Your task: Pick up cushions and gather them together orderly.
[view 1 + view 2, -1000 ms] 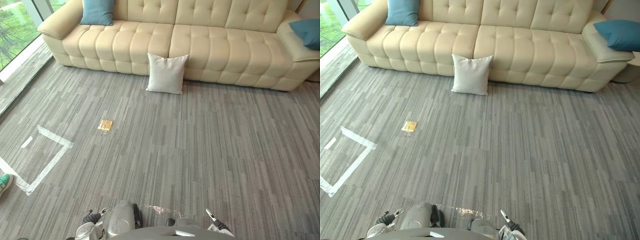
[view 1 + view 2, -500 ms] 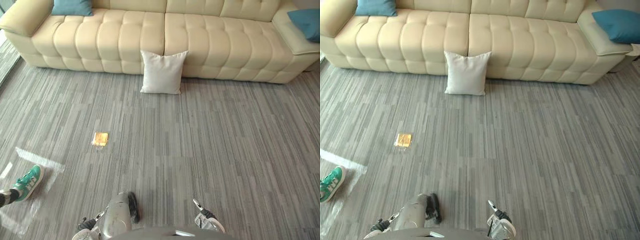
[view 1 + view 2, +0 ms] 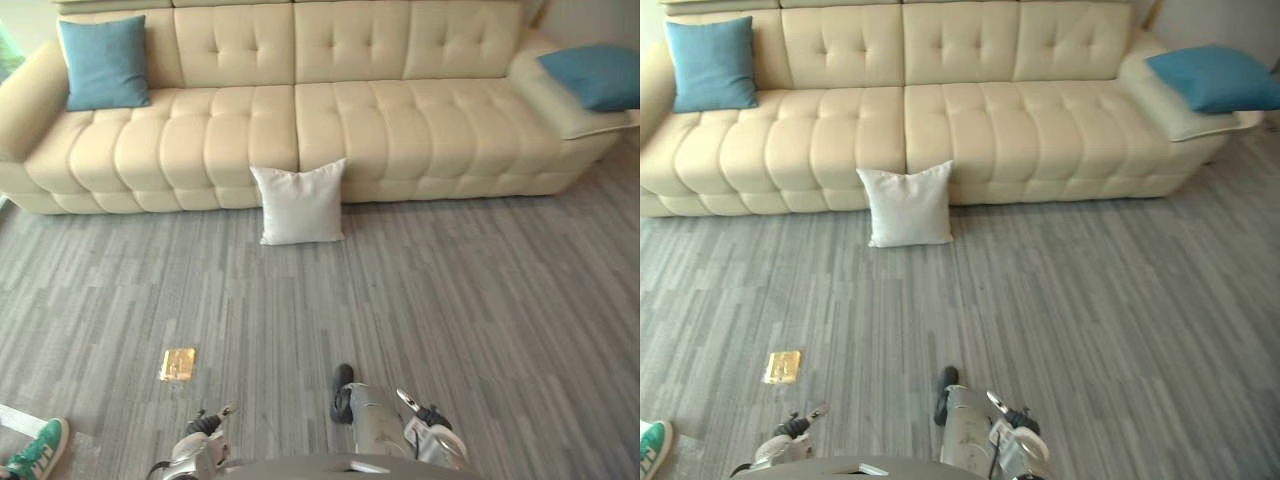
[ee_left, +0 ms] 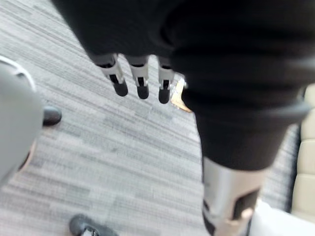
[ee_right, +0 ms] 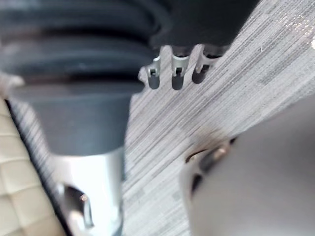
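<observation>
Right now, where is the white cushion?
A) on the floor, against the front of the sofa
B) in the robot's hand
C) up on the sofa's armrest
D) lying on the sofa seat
A: the white cushion stands upright on the grey floor against the front of the cream sofa. A blue cushion sits on the seat and a second blue cushion lies on the armrest.

White cushion (image 3: 299, 203) stands upright on the floor (image 3: 450, 300), leaning on the sofa (image 3: 400, 120) front. Left teal cushion (image 3: 103, 63) is propped against the backrest; right teal cushion (image 3: 598, 75) lies flat on the armrest.
</observation>
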You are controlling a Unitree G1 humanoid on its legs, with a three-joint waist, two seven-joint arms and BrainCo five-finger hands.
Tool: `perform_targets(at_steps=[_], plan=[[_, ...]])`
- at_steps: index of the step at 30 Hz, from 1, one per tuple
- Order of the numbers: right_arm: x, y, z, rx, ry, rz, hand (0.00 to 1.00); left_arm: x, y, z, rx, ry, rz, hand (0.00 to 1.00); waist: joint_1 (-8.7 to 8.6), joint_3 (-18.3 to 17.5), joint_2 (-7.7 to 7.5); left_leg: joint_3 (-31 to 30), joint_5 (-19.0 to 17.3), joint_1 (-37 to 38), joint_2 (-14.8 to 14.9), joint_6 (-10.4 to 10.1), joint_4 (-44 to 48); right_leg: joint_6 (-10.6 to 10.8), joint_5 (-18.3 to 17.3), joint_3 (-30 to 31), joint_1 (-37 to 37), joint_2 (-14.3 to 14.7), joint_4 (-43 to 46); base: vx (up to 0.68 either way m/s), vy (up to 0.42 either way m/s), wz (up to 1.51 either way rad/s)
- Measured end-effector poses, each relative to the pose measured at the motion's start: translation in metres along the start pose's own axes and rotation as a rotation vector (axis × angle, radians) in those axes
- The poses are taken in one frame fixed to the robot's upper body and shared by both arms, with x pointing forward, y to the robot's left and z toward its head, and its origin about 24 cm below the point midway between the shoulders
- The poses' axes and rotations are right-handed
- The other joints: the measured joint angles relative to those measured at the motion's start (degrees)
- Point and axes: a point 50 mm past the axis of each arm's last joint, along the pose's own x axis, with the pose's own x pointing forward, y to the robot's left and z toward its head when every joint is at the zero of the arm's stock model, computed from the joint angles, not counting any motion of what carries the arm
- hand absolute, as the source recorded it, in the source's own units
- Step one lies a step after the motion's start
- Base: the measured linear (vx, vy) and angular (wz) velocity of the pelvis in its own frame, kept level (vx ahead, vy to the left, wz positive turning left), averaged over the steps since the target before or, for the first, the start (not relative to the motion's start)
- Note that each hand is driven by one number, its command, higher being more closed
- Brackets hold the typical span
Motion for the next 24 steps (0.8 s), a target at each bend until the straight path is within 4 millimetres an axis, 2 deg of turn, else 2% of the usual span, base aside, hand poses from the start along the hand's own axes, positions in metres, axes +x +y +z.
perform_targets(at_steps=[1, 2, 4, 5, 6, 7, 8, 9, 11, 12, 14, 15, 16, 17, 18, 19, 20, 21, 22, 24], plan=[[0.000, 0.000, 0.000, -0.001, 0.000, -0.001, 0.00, 0.000, -0.002, -0.001, 0.000, 0.002, -0.004, 0.00, -0.01, -0.09, 0.14, -0.57, 0.52, 0.29, 0.10, -0.23, 0.13, -0.06, -0.93, -0.06, 0.18, 0.01, 0.67, 0.61, -0.310, 0.18], [0.000, -0.002, 0.000, -0.007, -0.002, -0.004, 0.00, -0.001, -0.005, -0.002, 0.000, 0.004, -0.011, 0.00, -0.17, -0.60, 0.80, -2.22, 2.14, 0.37, 1.29, -0.43, 2.31, -0.20, -3.80, -0.99, 1.50, 0.29, 1.99, 0.41, -0.177, 0.20], [0.000, 0.000, 0.000, -0.016, -0.004, 0.001, 0.00, -0.001, -0.007, -0.001, 0.011, 0.000, -0.033, 0.00, -1.22, -0.72, 1.19, -6.33, 4.60, -3.77, 3.93, -2.25, 12.56, -0.12, -6.20, -3.30, 4.90, 1.12, 0.62, 0.51, -0.210, 0.40], [-0.001, -0.002, -0.003, -0.018, 0.002, -0.002, 0.00, 0.000, -0.007, 0.003, 0.004, -0.015, -0.033, 0.00, -1.32, -0.65, 1.26, -9.76, 8.97, -9.45, 5.47, -5.33, 24.19, -0.20, -6.97, -4.70, 7.92, 1.87, -1.41, 0.50, -0.144, 0.33], [-0.001, -0.003, -0.004, -0.020, 0.005, -0.005, 0.00, 0.000, -0.006, 0.007, -0.012, -0.028, -0.028, 0.00, -0.58, -0.51, 1.37, -11.71, 14.64, -14.98, 6.79, -8.10, 36.33, -0.47, -7.49, -4.94, 11.25, 2.52, -3.64, 0.40, -0.079, 0.15], [-0.001, -0.003, -0.004, -0.020, 0.005, -0.005, 0.00, 0.000, -0.005, 0.009, -0.023, -0.036, -0.026, 0.00, -0.29, -0.31, 1.54, -11.14, 14.71, -17.36, 7.52, -8.30, 41.68, -0.52, -7.75, -4.87, 13.07, 2.99, -4.75, 0.36, -0.023, -0.11], [-0.001, -0.003, -0.005, -0.021, 0.009, -0.005, 0.00, 0.000, -0.003, 0.012, -0.049, -0.047, -0.018, 0.00, 0.07, 0.33, 1.81, -8.30, 13.51, -20.99, 9.63, -6.87, 49.39, -0.39, -8.07, -4.55, 17.34, 3.96, -7.43, 0.33, 0.006, -0.18], [-0.001, -0.002, -0.005, -0.023, 0.011, -0.003, 0.00, 0.000, -0.001, 0.014, -0.076, -0.055, -0.011, 0.00, 0.47, 0.80, 1.42, -5.11, 10.65, -23.95, 10.77, -4.28, 52.73, -0.20, -8.86, -4.12, 21.20, 4.20, -10.04, 0.33, 0.029, -0.17], [-0.001, -0.002, -0.006, -0.032, 0.013, 0.000, 0.00, -0.001, 0.001, 0.016, -0.095, -0.068, -0.005, 0.00, 1.14, 0.68, 1.60, -1.26, 5.97, -29.04, 11.00, -1.38, 52.46, 0.92, -9.09, -3.16, 25.45, 4.00, -13.52, 0.28, 0.083, -0.17], [-0.001, -0.001, -0.006, -0.038, 0.012, 0.004, 0.00, -0.001, 0.003, 0.015, -0.096, -0.072, -0.001, 0.00, 1.29, 0.68, 1.62, -0.12, 4.71, -31.03, 11.00, -1.04, 51.28, 1.70, -8.97, -3.07, 26.73, 3.74, -14.66, 0.32, 0.152, -0.23], [-0.002, 0.000, -0.007, -0.039, 0.018, 0.006, 0.00, -0.001, 0.007, 0.020, -0.099, -0.090, 0.007, 0.00, 2.47, 0.74, 1.14, 5.29, 1.38, -35.93, 10.47, 0.68, 39.14, 4.74, -8.22, -2.79, 31.09, 1.71, -18.15, 0.37, 0.217, -0.17], [-0.002, -0.001, -0.009, -0.026, 0.023, 0.004, 0.00, -0.001, 0.007, 0.020, -0.112, -0.091, 0.008, 0.00, 2.68, 0.83, 0.97, 6.40, 1.47, -36.19, 9.74, 0.76, 33.58, 5.80, -8.25, -2.83, 32.22, 0.87, -18.77, 0.54, 0.337, -0.01], [-0.003, -0.003, -0.010, -0.012, 0.027, -0.001, 0.00, -0.001, 0.010, 0.019, -0.134, -0.088, 0.018, 0.00, 2.85, 0.79, 0.89, 6.97, 3.84, -36.05, 7.81, 1.39, 21.47, 7.56, -9.25, -2.91, 34.32, -0.43, -19.23, 0.47, 0.316, 0.01], [-0.004, -0.003, -0.015, -0.013, 0.041, -0.001, 0.00, -0.001, 0.013, 0.016, -0.154, -0.080, 0.030, 0.00, 3.46, 0.60, 0.03, 6.50, 11.99, -34.84, 5.54, 3.11, 15.81, 9.92, -10.68, -2.53, 35.94, -1.58, -19.13, 0.57, 0.361, 0.07], [-0.005, 0.001, -0.019, -0.022, 0.055, 0.011, 0.00, -0.001, 0.020, 0.017, -0.159, -0.085, 0.047, 0.00, 3.48, 0.01, -1.13, 7.36, 11.73, -33.85, 3.76, 3.31, 14.94, 9.55, -10.71, -1.54, 36.49, -2.91, -19.40, 0.47, 0.273, 0.21], [-0.007, 0.010, -0.024, -0.035, 0.064, 0.039, 0.00, -0.001, 0.026, 0.016, -0.170, -0.084, 0.069, 0.00, 2.94, -1.16, -2.57, 7.50, 10.91, -34.25, 2.30, 4.27, 13.74, 6.51, -8.21, -0.26, 35.88, -3.39, -21.17, 0.55, 0.311, 0.21], [-0.010, 0.023, -0.027, -0.029, 0.071, 0.072, 0.00, -0.001, 0.033, 0.014, -0.188, -0.076, 0.087, 0.00, 3.69, -1.26, -3.43, 7.52, 9.64, -34.25, 1.99, 4.47, 14.43, 6.06, -4.74, 0.99, 36.32, -3.23, -22.68, 0.52, 0.290, 0.15], [-0.011, 0.030, -0.032, -0.039, 0.093, 0.094, 0.00, -0.001, 0.038, 0.011, -0.196, -0.062, 0.104, 0.00, 4.42, -1.59, -4.11, 7.94, 8.65, -33.96, 1.75, 5.70, 15.61, 6.97, -2.06, 2.38, 37.10, -3.71, -23.33, 0.40, 0.227, 0.00], [-0.011, 0.030, -0.032, -0.039, 0.099, 0.096, 0.00, -0.001, 0.040, 0.009, -0.196, -0.054, 0.110, 0.00, 4.44, -1.75, -4.41, 8.11, 8.25, -33.50, 1.22, 6.21, 15.80, 7.40, -0.87, 2.84, 37.46, -4.12, -23.10, 0.37, 0.188, 0.07], [-0.012, 0.030, -0.033, -0.040, 0.098, 0.098, 0.00, -0.002, 0.043, 0.003, -0.206, -0.039, 0.121, 0.00, 4.94, -2.06, -4.83, 9.11, 6.35, -29.47, -0.83, 6.14, 13.87, 8.17, 0.84, 5.31, 36.91, -6.22, -17.60, 0.30, 0.150, -0.06]])
